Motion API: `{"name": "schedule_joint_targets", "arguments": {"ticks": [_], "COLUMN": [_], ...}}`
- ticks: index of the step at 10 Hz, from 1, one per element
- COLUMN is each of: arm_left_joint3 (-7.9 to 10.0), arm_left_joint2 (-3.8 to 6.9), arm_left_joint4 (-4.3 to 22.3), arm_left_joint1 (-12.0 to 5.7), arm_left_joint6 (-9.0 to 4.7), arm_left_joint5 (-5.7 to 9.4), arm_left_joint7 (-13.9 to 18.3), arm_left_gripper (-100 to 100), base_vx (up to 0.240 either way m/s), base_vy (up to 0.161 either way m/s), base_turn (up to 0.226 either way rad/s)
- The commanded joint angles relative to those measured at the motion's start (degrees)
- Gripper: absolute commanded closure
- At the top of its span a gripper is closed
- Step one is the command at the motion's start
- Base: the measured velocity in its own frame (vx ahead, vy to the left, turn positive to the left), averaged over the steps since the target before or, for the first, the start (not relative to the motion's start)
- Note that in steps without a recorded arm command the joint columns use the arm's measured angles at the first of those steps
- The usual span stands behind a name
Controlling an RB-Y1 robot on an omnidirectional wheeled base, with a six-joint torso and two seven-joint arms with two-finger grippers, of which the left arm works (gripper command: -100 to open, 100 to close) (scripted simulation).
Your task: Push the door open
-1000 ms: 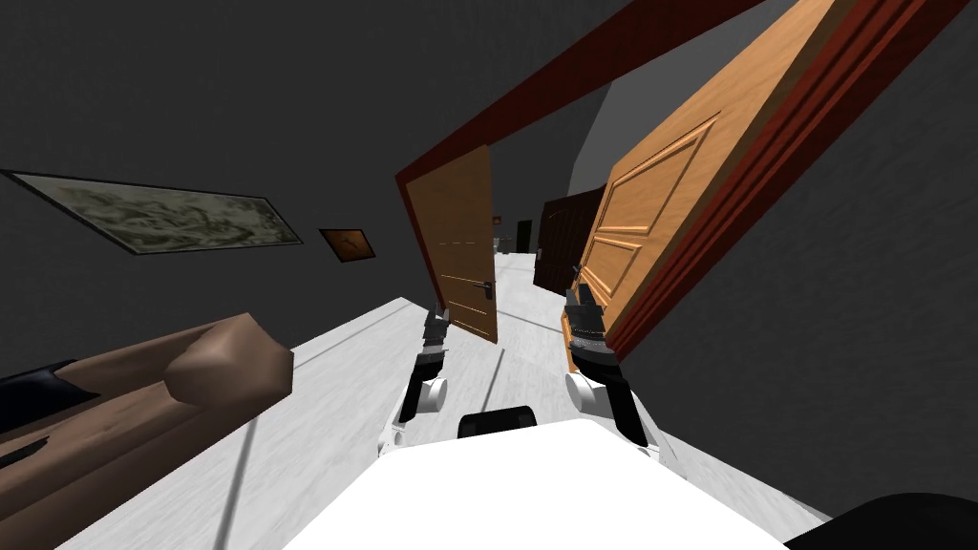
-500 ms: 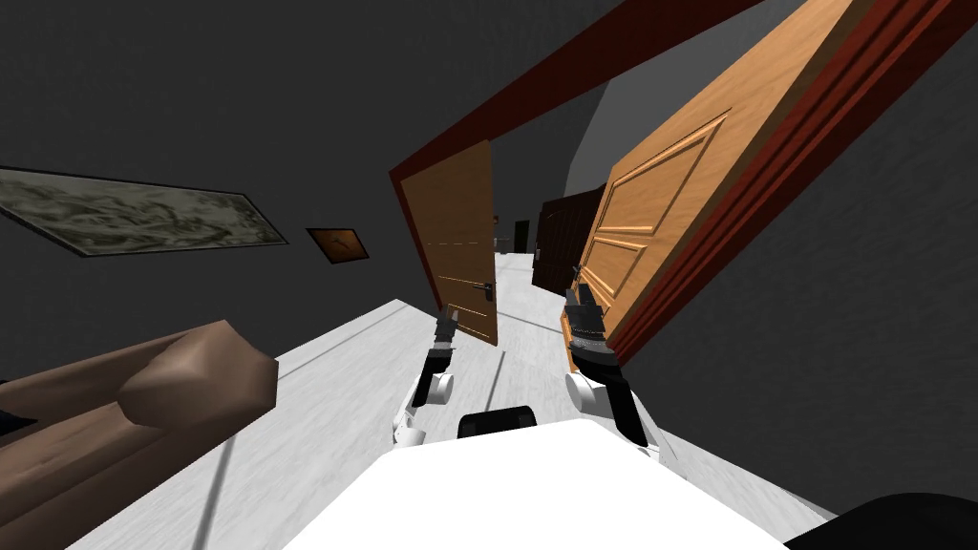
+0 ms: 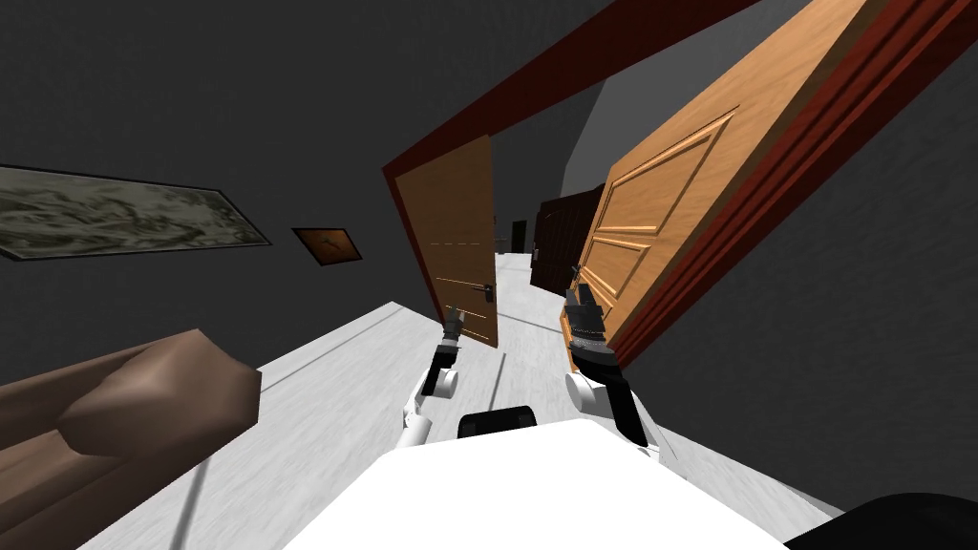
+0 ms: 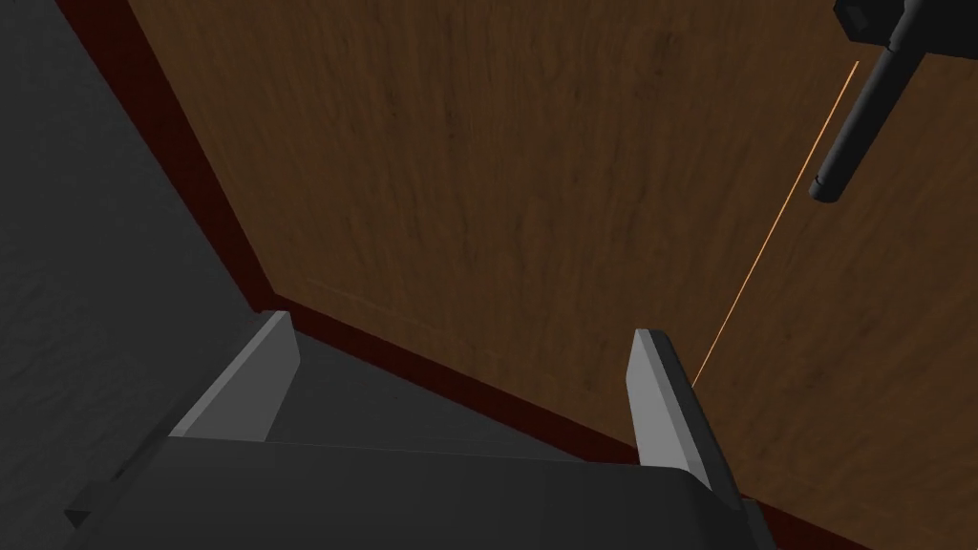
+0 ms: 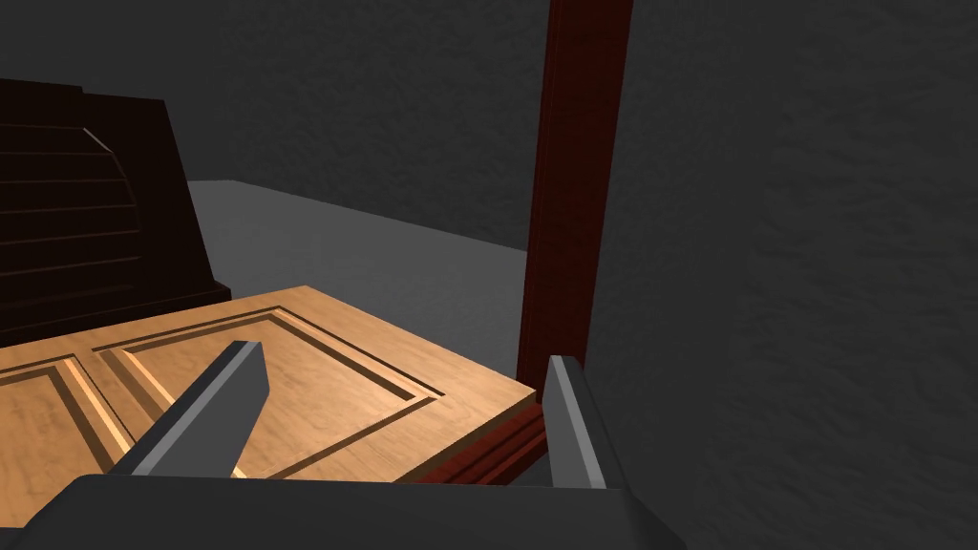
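Left gripper (image 4: 463,329): released, two flat grey blade fingers spread wide, nothing between them. It points at the door (image 3: 460,239), low on the face and below the handle (image 4: 853,124). Can't tell if the tips touch the wood.

Door is ahead-left, standing ajar in the dark red frame (image 3: 535,91). Its face is flat brown wood with fine grain and several thin pale lines across it. One handle: a dark round bar on a dark block.

Right gripper (image 5: 407,353): also released, empty, blades apart. It sits at the panelled door (image 3: 659,220), ahead-right. That door is paler orange wood with recessed rectangular panels and a stepped dark red edge beside one blade.

Doors counted:
- two light wood
- one dark door (image 5: 86,220) farther back, near-black brown with horizontal grooves

Walls are dark grey and slightly rough.

Two pictures on the left wall:
- wide picture (image 3: 115,220), mottled grey-green
- small picture (image 3: 327,244), orange-brown

One brown sofa (image 3: 162,391) at lower left, with a blocky, faceted arm. Floor (image 3: 334,382) is white, faintly streaked.
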Motion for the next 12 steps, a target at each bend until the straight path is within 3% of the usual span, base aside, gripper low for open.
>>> {"name": "schedule_joint_targets", "arguments": {"ticks": [1, 2, 4, 5, 6, 7, 10, 11, 12], "arm_left_joint3": [-0.57, -0.57, -1.74, -1.74, -2.33, -2.33, -3.98, -3.98, -4.48], "arm_left_joint2": [0.41, 0.41, 0.84, 0.84, 1.06, 1.06, 1.61, 1.61, 1.77], "arm_left_joint4": [2.9, 3.1, 7.1, 7.5, 9.7, 9.8, 15.5, 16.0, 17.9], "arm_left_joint1": [-1.93, -1.93, -4.79, -4.79, -6.22, -6.22, -10.25, -10.25, -11.47], "arm_left_joint6": [0.37, 0.37, 1.2, 1.2, 1.61, 1.61, 2.77, 2.77, 3.11], "arm_left_joint5": [0.16, 0.16, 0.3, 0.3, 0.37, 0.37, 0.57, 0.57, 0.63], "arm_left_joint7": [0.4, 0.4, 1.0, 1.0, 1.2, 1.2, 2.0, 2.0, 2.2], "arm_left_gripper": [-100, -100, -100, -100, -100, -100, -100, -100, -100], "base_vx": [0.038, 0.036, 0.061, 0.056, 0.068, 0.045, 0.062, 0.056, 0.048], "base_vy": [0.041, 0.035, 0.048, 0.049, 0.045, 0.034, 0.054, 0.052, 0.049], "base_turn": [-0.047, -0.032, -0.06, -0.034, -0.043, -0.027, -0.065, -0.027, -0.038]}}
